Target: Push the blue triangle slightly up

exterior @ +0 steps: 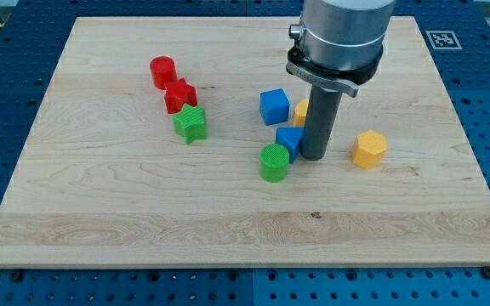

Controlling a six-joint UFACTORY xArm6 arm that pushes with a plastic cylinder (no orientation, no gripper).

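The blue triangle [288, 139] lies near the board's middle, partly hidden by my rod. My tip [315, 156] rests on the board just to the right of it, touching or nearly touching its right side. A green cylinder [274, 162] sits against the triangle's lower left. A blue cube [274, 107] stands just above the triangle.
A yellow block [300, 111] peeks out behind the rod, shape unclear. A yellow hexagonal block [369, 149] lies to the tip's right. At the left are a red cylinder [163, 71], a red star-like block [179, 96] and a green star-like block [190, 124]. The wooden board [228, 221] has blue table around it.
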